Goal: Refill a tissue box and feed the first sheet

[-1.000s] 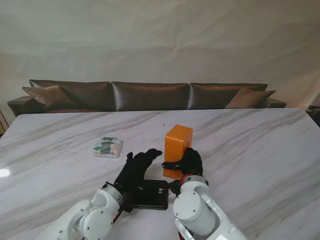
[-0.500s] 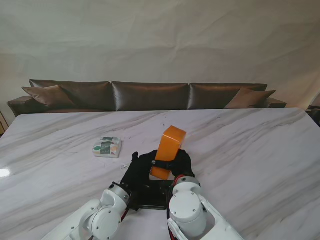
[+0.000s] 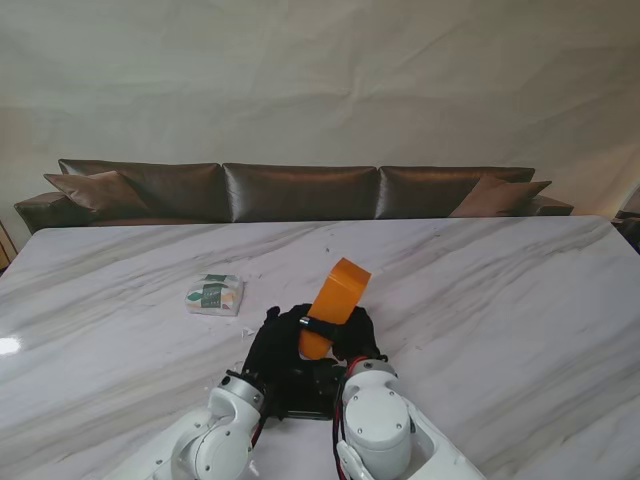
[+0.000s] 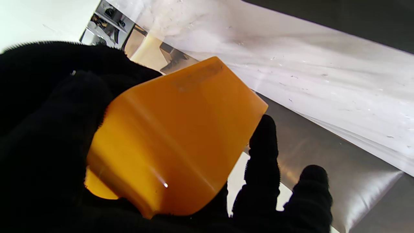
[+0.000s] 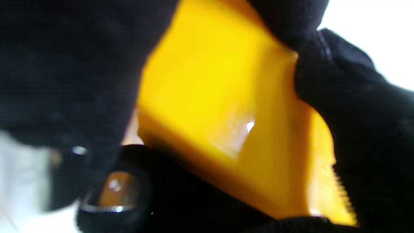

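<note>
The orange tissue box point(image 3: 337, 288) is off the table and leans to the right, its lower end buried between my two black-gloved hands. My right hand point(image 3: 352, 332) is shut on it, with one finger wrapped across its lower part. My left hand point(image 3: 274, 341) cups the same end from the left. In the left wrist view the orange box point(image 4: 174, 129) rests against my left palm with fingertips point(image 4: 265, 142) past its edge. In the right wrist view the orange box point(image 5: 226, 110), blurred, fills the frame inside my right hand point(image 5: 359, 116). The tissue pack point(image 3: 214, 294) lies to the left.
A flat black panel point(image 3: 308, 392) lies on the marble table point(image 3: 500, 300) right under my hands, nearer to me than the box. A brown sofa point(image 3: 300, 190) runs behind the table's far edge.
The orange box was upright in my right hand a second ago. It has been moved left over the black panel and tipped to the right, and my left hand has closed in on it.
</note>
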{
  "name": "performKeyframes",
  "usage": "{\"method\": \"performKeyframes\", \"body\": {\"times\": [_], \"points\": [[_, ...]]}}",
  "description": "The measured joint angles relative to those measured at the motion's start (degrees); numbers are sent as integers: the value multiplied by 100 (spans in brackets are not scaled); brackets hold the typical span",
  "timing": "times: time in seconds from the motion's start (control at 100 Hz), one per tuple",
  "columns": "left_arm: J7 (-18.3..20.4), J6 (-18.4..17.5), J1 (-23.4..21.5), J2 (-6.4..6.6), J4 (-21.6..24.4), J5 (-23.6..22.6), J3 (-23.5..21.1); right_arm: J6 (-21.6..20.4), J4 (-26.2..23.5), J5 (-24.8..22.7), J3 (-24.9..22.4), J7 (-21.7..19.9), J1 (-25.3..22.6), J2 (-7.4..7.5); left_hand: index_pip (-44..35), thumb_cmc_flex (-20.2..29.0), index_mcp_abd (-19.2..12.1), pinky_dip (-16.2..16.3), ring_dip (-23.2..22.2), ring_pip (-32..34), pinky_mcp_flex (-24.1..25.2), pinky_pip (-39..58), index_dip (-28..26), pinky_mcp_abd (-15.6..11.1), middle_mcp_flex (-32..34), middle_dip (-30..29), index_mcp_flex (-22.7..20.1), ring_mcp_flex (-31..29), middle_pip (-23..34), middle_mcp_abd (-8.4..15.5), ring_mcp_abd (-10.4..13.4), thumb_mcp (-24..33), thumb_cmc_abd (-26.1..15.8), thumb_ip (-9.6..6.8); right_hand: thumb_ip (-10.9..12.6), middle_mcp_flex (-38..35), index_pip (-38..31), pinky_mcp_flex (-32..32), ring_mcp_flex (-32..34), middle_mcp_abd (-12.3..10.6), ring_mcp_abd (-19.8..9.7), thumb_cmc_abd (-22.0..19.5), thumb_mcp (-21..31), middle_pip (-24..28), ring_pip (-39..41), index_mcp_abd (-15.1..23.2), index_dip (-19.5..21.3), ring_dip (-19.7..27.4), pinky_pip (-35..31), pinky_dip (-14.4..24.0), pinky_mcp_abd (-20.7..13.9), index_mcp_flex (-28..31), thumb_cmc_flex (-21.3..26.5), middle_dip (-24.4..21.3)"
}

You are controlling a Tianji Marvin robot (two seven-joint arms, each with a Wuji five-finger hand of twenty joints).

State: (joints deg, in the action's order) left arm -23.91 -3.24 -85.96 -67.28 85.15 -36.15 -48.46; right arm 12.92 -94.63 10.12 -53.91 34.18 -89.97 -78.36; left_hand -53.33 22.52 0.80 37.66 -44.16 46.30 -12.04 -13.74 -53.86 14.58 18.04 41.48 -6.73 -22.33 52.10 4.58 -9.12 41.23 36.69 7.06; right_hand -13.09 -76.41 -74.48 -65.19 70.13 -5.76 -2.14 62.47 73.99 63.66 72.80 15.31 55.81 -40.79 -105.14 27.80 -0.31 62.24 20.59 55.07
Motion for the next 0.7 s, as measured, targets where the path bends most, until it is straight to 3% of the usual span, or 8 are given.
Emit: {"method": "performKeyframes", "body": {"times": [0.11, 0.19, 0.31, 0.36, 0.47, 0.6, 0.63, 0.7], "points": [[-158, 123, -1, -45, -31, -43, 32, -186, -17, 46, -7, -140, -54, 68, -996, 42, -319, 101, -239, 245, -460, 0, 2, -184, 557, 393, -126, -305, 348, 233, 29, -2, 81, -61, -1, 146, 135, 43, -57, 192, 184, -380, -7, -230, -280, -185, -759, 176, -48, -8, 208, -202, -136, -217], [-183, 203, -2, -55, -31, -130, 36, -249, -53, 60, -18, -241, -101, 125, -1261, 164, -607, 105, -547, 496, -766, 0, -239, -329, 1107, 1014, -612, -576, 538, 304, 78, 3, 424, -61, -1, 287, 216, 130, -120, 369, 361, -461, -7, -400, -502, -321, -1353, 284, 125, -100, 376, -387, -215, -354], [-181, 255, 0, -52, -26, -201, 34, -399, -102, 62, -25, -365, -184, 201, -1584, 328, -1042, 128, -969, 839, -1218, 0, -768, -463, 1864, 1397, -1292, -1018, 878, 494, 78, 22, 890, -63, 18, 496, 475, 377, -159, 606, 562, -750, -73, -822, -1021, -672, -2130, 633, 410, -309, 590, -592, -469, -720], [-177, 275, 3, -48, -25, -216, 29, -494, -113, 61, -32, -440, -213, 231, -1707, 395, -1190, 128, -1153, 1107, -1481, 0, -970, -475, 2228, 1408, -1755, -1436, 1093, 583, 78, 28, 1049, -63, 213, 643, 694, 520, -233, 739, 663, -999, -186, -1062, -1330, -926, -2387, 775, 537, -356, 677, -643, -662, -944], [-196, 275, 14, -47, -32, -209, 12, -664, -132, 87, -60, -616, -262, 286, -1898, 722, -1256, 129, -1325, 1584, -1969, 0, -1277, -525, 2913, 1438, -2489, -2082, 1422, 663, 123, 29, 1340, -63, 763, 875, 1382, 850, -476, 947, 814, -1601, -445, -1363, -1913, -1397, -2287, 909, 823, -375, 771, -652, -996, -1437], [-287, 271, 23, -59, -67, -160, 4, -719, -182, 91, -70, -734, -298, 327, -2069, 953, -1256, 52, -1436, 2046, -2500, 0, -1665, -573, 3360, 1658, -3054, -2701, 1635, 644, 142, 28, 1626, -63, 806, 1073, 2043, 1199, -747, 1137, 971, -1731, -575, -1758, -2465, -1725, -2619, 1115, 1111, -381, 915, -783, -1141, -1923], [-405, 271, 29, -75, -103, -151, 14, -742, -193, 88, -71, -771, -305, 335, -2128, 1000, -1256, 4, -1442, 2103, -2622, 0, -1702, -575, 3506, 1702, -3202, -2811, 1683, 617, 146, 28, 1751, -134, 806, 1152, 2206, 1284, -843, 1156, 978, -1732, -597, -1880, -2603, -1743, -2716, 1138, 1173, -382, 934, -860, -1170, -2014], [-804, 268, 40, -150, -236, -99, 53, -811, -220, 87, -74, -901, -315, 351, -2218, 1059, -1256, -81, -1446, 2235, -2886, 0, -1780, -576, 3791, 1785, -3569, -3087, 1787, 531, 147, 76, 2102, -471, 806, 1321, 2580, 1515, -1111, 1256, 1035, -1785, -697, -2186, -2893, -1862, -2922, 1223, 1354, -382, 1004, -1016, -1215, -2273]]}}
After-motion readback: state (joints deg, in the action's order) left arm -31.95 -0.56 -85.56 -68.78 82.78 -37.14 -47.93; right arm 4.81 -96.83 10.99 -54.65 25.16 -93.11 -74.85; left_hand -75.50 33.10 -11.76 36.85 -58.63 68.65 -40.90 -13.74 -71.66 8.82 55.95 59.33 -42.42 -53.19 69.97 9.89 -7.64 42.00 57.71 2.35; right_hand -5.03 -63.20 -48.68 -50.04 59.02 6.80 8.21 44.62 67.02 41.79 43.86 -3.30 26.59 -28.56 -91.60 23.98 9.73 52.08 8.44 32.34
